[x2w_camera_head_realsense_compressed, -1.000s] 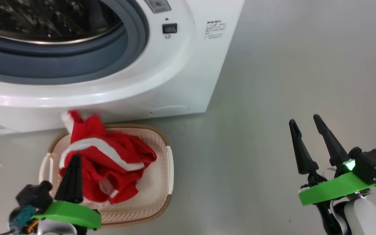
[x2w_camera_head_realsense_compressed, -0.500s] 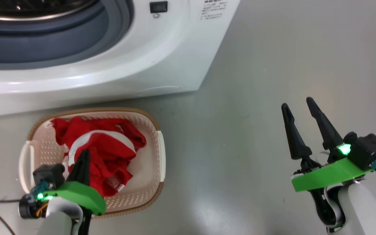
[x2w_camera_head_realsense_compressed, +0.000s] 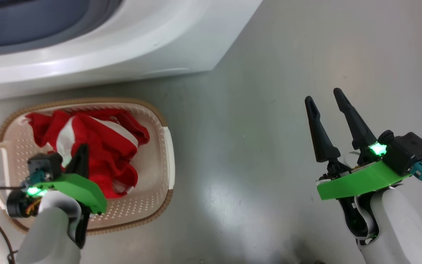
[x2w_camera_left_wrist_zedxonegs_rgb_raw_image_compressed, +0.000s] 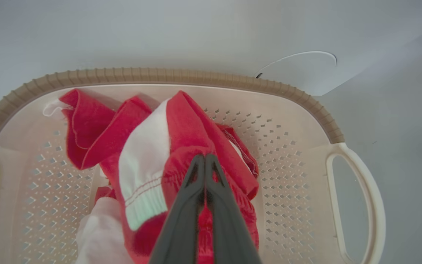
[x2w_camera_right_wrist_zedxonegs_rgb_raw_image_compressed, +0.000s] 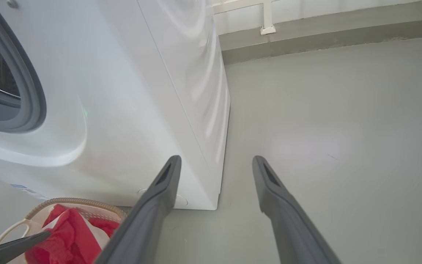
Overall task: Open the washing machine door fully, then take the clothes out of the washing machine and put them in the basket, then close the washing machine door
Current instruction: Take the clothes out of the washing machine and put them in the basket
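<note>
While the left hand [x2w_camera_left_wrist_zedxonegs_rgb_raw_image_compressed: 204, 158] is clenching, fingers together, on a fold of the red and white clothes [x2w_camera_left_wrist_zedxonegs_rgb_raw_image_compressed: 187, 124], the garments are lying inside the basket [x2w_camera_left_wrist_zedxonegs_rgb_raw_image_compressed: 159, 74], which is sitting on the floor [x2w_camera_head_realsense_compressed: 255, 146] just in front of the washing machine [x2w_camera_head_realsense_compressed: 130, 44]. Judgement: the putting-in step is nearing completion. The right hand [x2w_camera_head_realsense_compressed: 322, 96] is hanging released and empty, well apart from the basket. The next move is calling for the left hand letting go, lifting clear of the fabric, then turning to the door.
</note>
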You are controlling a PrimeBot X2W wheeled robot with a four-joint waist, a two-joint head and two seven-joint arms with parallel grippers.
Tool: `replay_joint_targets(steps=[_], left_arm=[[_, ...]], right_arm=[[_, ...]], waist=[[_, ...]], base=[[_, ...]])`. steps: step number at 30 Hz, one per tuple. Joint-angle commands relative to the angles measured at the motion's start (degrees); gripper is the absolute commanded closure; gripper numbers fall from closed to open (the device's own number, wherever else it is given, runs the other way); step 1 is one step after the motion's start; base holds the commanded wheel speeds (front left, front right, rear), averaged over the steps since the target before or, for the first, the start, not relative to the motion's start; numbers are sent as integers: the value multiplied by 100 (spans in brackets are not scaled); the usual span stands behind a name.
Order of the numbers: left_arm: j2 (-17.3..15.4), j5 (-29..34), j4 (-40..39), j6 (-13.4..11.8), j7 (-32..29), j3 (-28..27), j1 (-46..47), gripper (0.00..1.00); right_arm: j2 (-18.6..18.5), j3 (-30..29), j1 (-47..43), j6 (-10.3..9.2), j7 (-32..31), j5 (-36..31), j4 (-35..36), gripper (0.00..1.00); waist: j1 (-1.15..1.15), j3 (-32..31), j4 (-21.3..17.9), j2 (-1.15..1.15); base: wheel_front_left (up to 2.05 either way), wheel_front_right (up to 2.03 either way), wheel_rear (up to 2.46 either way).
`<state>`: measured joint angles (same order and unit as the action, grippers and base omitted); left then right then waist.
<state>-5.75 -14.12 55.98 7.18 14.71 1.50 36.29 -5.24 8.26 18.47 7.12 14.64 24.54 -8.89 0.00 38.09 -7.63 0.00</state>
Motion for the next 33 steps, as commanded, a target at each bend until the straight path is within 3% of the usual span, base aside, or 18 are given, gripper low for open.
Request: replay_joint_targets(steps=[1,11,13,14,16,18,20,22,33], left_arm=[[-222,37,28,31,29,-115,-15,100],[-325,-33,339,31,29,-21,238,100],[-341,-86,378,31,29,10,284,94],[-344,-99,388,31,29,21,295,87],[-350,-123,404,31,29,40,313,64],[-349,-150,412,31,29,54,329,52],[-343,-176,417,31,29,63,339,17],[-337,-204,407,31,29,65,343,0],[-292,-344,243,31,29,63,169,0]], right_arm=[[10,141,-9,36,36,-7,128,0],[69,173,114,36,36,-13,138,0],[68,165,124,36,36,-17,127,0],[67,161,131,36,36,-16,120,0],[67,155,143,36,36,-19,114,0],[64,150,152,36,36,-23,110,0],[57,147,158,36,36,-26,103,0],[47,144,159,36,36,-30,97,0],[-19,103,71,36,36,-59,75,0]], waist=[[0,230,-82,0],[0,498,-132,0],[0,519,-122,0],[0,519,-118,0],[0,511,-107,0],[0,496,-93,0],[0,473,-76,0],[0,442,-60,0],[0,57,47,0]], base=[[0,0,0],[0,0,0],[0,0,0],[0,0,0],[0,0,0],[0,0,0],[0,0,0],[0,0,0],[0,0,0]])
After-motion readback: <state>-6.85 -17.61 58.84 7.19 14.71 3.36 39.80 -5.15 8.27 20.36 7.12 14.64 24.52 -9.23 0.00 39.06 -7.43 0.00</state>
